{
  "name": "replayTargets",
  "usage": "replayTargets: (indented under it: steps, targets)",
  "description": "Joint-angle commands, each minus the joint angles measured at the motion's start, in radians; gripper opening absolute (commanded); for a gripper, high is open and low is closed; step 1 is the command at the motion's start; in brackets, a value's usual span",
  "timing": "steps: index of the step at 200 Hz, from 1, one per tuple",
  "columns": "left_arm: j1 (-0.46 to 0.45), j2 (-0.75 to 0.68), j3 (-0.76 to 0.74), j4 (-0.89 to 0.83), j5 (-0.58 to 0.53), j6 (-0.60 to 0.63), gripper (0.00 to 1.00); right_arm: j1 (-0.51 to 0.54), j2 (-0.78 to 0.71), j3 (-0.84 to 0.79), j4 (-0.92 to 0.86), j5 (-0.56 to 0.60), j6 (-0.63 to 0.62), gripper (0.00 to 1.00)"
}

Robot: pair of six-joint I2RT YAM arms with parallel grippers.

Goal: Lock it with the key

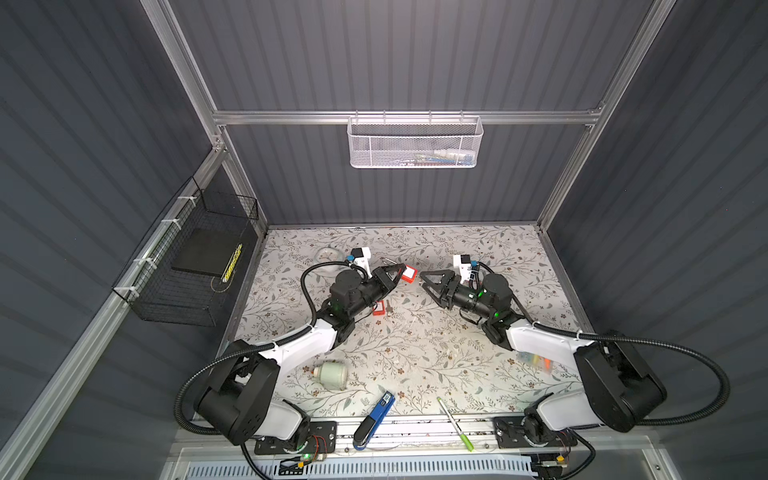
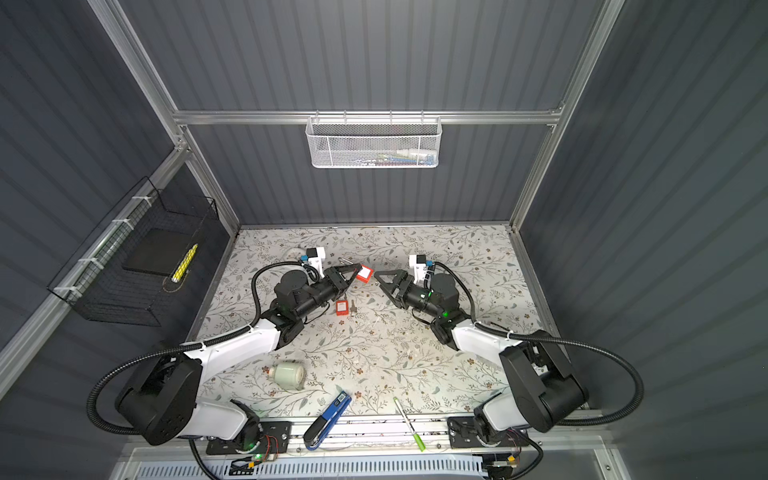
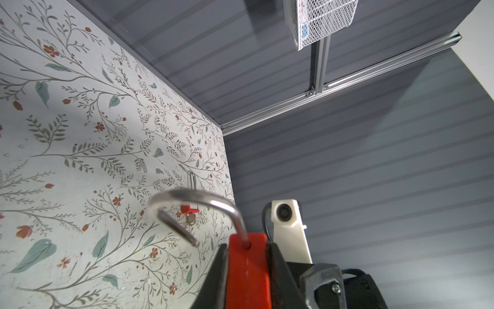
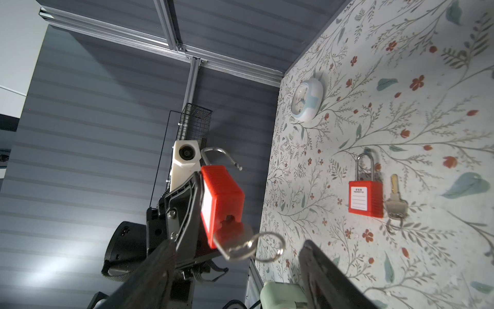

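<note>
Your left hand is clamped on the red padlock, held above the worktop mid-scene, with its shackle open. The lock's long axis runs across towards your right arm, with the key seated in its base and pointing that way. The key looks thin, stiff and slippery, so pinch its flat bow. Your right hand is spread and empty, just beside it.

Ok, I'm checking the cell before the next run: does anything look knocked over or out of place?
The pale green jar lies on its side near the front left. The blue stapler and the green pen overhang the front edge of the table onto the rail.
</note>
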Motion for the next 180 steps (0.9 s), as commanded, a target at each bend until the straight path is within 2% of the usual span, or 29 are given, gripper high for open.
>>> replayTargets:
  steps: [1, 40, 127, 151, 167, 180]
  targets:
    - [0.003, 0.001, 0.014, 0.085, 0.024, -0.024, 0.00, 0.014, 0.058, 0.051, 0.149, -0.039, 0.051, 0.73]
    - [0.003, -0.002, 0.008, 0.087, 0.022, -0.024, 0.00, 0.033, 0.135, 0.089, 0.280, -0.061, 0.106, 0.59]
    - [0.003, -0.003, -0.004, 0.081, 0.031, -0.019, 0.00, 0.043, 0.172, 0.099, 0.378, -0.057, 0.149, 0.21]
    - [0.003, -0.018, -0.014, 0.063, 0.020, -0.008, 0.25, 0.042, 0.165, 0.103, 0.371, -0.058, 0.143, 0.14]
    - [0.005, -0.034, -0.014, 0.035, 0.016, 0.011, 0.51, 0.040, 0.156, 0.098, 0.371, -0.060, 0.141, 0.10]
    - [0.011, -0.051, -0.012, 0.004, 0.014, 0.032, 0.62, 0.038, 0.146, 0.090, 0.366, -0.058, 0.137, 0.09]
